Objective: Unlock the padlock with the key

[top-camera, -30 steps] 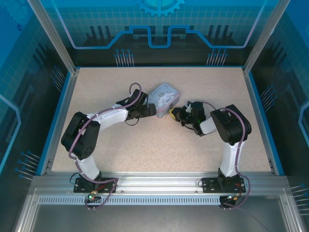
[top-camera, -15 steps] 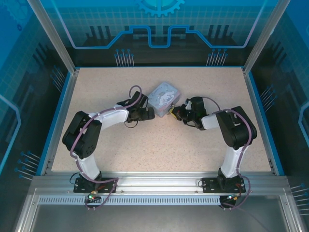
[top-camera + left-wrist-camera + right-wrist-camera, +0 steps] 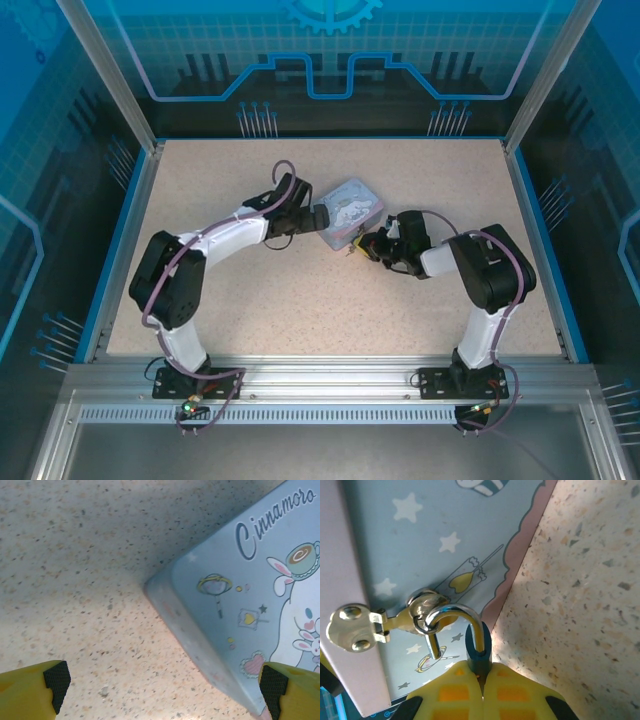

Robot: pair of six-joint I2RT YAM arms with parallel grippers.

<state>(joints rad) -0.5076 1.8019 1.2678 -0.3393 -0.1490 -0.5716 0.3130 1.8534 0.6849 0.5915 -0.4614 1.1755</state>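
The padlock (image 3: 479, 652) is hanging on the latch (image 3: 375, 625) of the blue tin (image 3: 395, 540), and the right gripper (image 3: 482, 676) is pinching its dark body.
From the right wrist we are seeing the shiny loop going through the latch ring, with the lock standing up and down: loop up, body down in the fingers. From the left wrist we are reading "Cinnamoro" on the tin lid, and the left gripper (image 3: 165, 690) is spreading wide at the tin's corner.

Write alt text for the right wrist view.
The right hand pinches a tiny dark padlock between yellow fingers, its silver shackle hooked through the metal hasp of a pale blue tin box printed with stars. Speckled beige tabletop lies to the right.
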